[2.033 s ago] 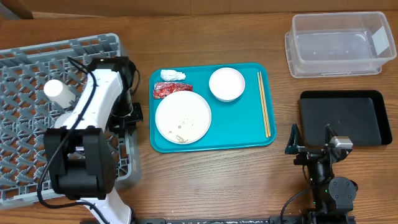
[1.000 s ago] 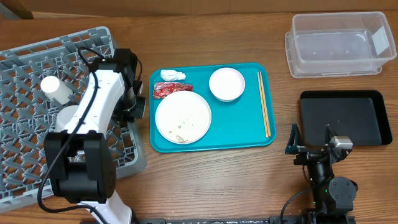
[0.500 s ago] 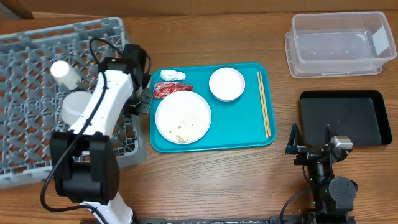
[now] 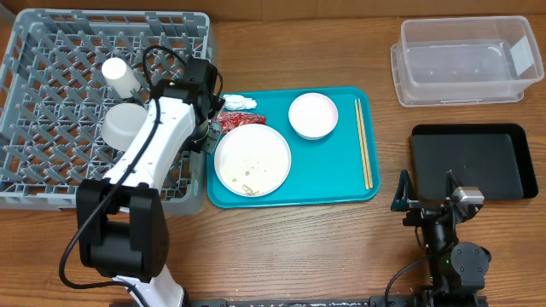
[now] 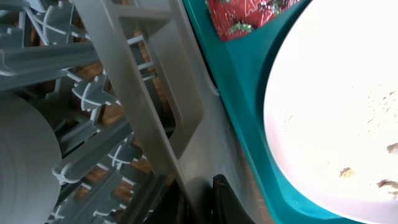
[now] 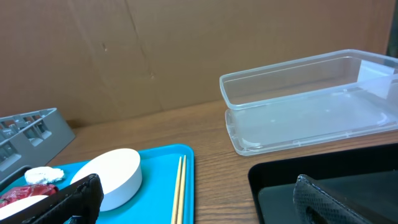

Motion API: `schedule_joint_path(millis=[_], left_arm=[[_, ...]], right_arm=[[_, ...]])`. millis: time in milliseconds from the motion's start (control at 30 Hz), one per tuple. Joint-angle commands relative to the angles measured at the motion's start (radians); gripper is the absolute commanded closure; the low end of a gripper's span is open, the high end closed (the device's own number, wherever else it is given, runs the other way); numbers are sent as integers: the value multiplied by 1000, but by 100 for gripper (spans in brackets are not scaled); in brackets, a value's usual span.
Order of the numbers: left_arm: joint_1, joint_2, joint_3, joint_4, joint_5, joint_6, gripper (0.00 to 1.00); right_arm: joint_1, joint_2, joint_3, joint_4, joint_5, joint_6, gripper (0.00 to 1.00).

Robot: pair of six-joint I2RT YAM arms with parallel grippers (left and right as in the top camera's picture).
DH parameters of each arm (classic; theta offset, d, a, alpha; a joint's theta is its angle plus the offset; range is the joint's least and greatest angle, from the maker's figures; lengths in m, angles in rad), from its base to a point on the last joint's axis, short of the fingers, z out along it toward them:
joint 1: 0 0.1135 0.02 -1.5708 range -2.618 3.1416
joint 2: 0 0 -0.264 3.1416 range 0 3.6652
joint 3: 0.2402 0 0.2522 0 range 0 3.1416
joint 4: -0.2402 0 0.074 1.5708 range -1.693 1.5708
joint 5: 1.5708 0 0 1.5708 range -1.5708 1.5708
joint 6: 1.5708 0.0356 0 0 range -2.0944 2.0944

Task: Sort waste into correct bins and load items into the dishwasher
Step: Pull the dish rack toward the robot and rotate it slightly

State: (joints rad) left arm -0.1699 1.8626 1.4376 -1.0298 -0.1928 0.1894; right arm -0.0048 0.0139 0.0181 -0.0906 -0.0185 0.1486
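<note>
My left gripper (image 4: 203,136) is shut on the right wall of the grey dish rack (image 4: 51,102); the left wrist view shows its jaws (image 5: 199,202) clamping that wall (image 5: 143,93). A white cup (image 4: 122,75) and a white bowl (image 4: 122,125) lie in the rack. On the teal tray (image 4: 333,188) are the white plate (image 4: 252,159) with food scraps (image 4: 247,183), a white bowl (image 4: 312,115), chopsticks (image 4: 363,141), red wrapper (image 4: 235,121) and tissue (image 4: 239,102). My right gripper (image 4: 426,189) is open and empty (image 6: 199,199) by the black tray (image 4: 473,162).
The clear tub (image 4: 465,60) stands at the back right, behind the black tray. The rack's right wall sits close against the teal tray's left edge (image 5: 236,93). A cardboard wall (image 6: 186,50) runs along the back of the table.
My left gripper has swung the rack clockwise and away from the front, so it now lies square at the back left. The cup and bowl moved with it. The right arm has not moved.
</note>
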Motion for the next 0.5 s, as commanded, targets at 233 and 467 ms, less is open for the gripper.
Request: schedule_joint_path(millis=[233,467], left_arm=[[87,31,3,61,-29,-77,96],[139,31,5,56,-65,-119,96]], right_arm=[[5,-11,-10,6,6,-8,0],[5,-11,-10,6,6,-7,0]])
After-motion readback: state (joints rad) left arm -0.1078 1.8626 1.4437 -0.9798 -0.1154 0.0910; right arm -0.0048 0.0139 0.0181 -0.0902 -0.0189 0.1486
